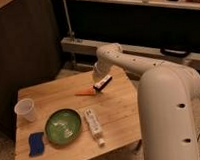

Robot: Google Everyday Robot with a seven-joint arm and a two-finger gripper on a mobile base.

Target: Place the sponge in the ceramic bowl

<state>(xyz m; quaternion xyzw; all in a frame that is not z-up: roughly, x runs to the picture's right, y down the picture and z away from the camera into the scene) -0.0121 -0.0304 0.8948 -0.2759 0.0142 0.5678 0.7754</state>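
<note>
The blue sponge (pixel 35 143) lies flat near the front left corner of the wooden table (pixel 119 106). Just right of it stands the green ceramic bowl (pixel 63 125), round and shallow, with nothing but glare showing inside. My gripper (pixel 101 85) hangs over the far middle of the table, well away from both sponge and bowl, with the white arm (pixel 143 72) reaching in from the right. An orange-tipped object (pixel 84 92) shows just left of the gripper, lower than it.
A small translucent white cup (pixel 25 110) stands at the table's left edge, behind the sponge. A white printed tube (pixel 93 125) lies right of the bowl. Dark cabinets and a metal rail run behind the table.
</note>
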